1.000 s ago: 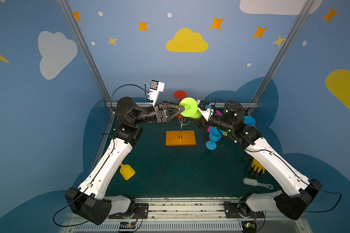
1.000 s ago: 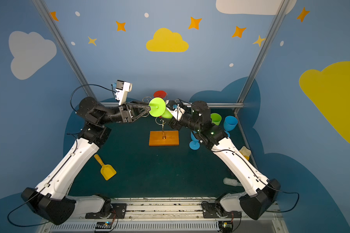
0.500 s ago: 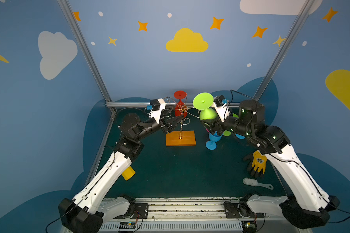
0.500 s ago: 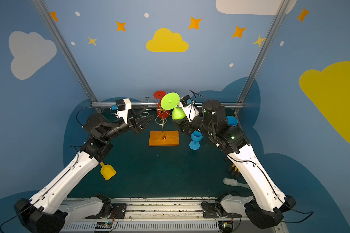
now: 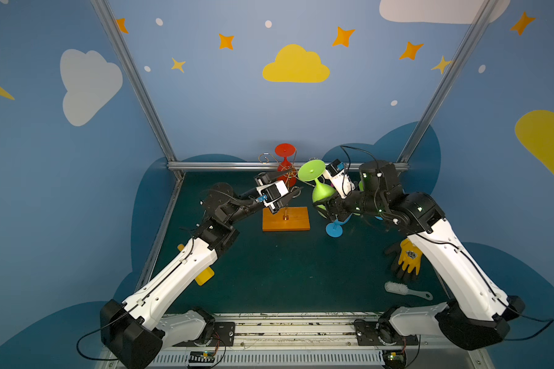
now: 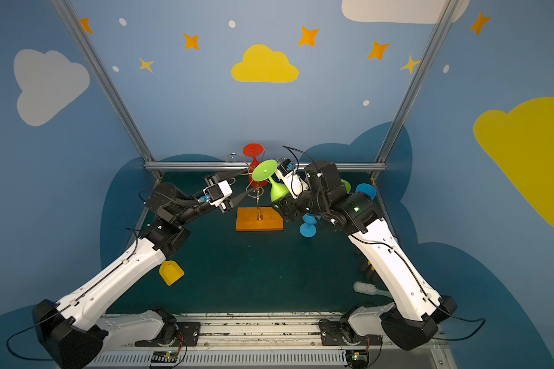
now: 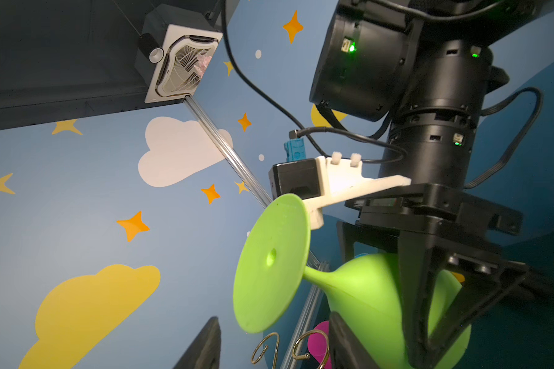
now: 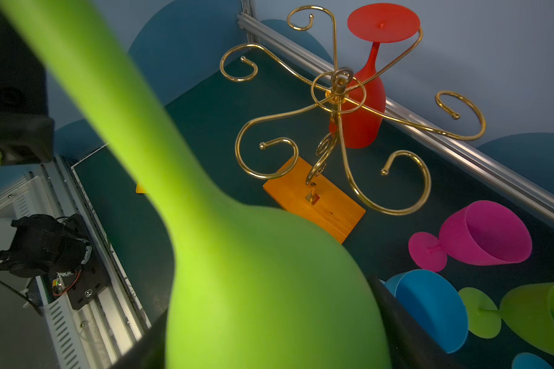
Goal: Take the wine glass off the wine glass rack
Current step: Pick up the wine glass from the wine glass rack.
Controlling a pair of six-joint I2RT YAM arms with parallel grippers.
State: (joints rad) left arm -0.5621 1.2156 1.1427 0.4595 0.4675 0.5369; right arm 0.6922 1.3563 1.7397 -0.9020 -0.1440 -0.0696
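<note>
The wine glass rack [image 5: 286,219] is gold wire on an orange wooden base, seen in both top views [image 6: 259,219] and in the right wrist view [image 8: 338,92]. A red wine glass [image 5: 284,150] hangs upside down from a back arm [image 8: 365,111]. My right gripper [image 5: 325,204] is shut on the bowl of a green wine glass [image 5: 320,191], which is held tilted just right of the rack and apart from it [image 6: 277,191] [image 8: 253,287]. My left gripper [image 5: 296,181] is open at the rack's top, with gold curls [image 7: 269,348] between its fingers.
A blue glass [image 5: 335,228] stands under the right wrist. Pink [image 8: 480,236], blue [image 8: 429,306] and green [image 8: 541,316] glasses stand at the back right. A yellow scoop [image 5: 203,276] lies under the left arm. A glove [image 5: 408,258] and a brush [image 5: 406,290] lie at the right.
The right gripper has carried the green glass down and to the right, away from the rack. The left gripper has dropped to the rack's top and its jaws have narrowed.
</note>
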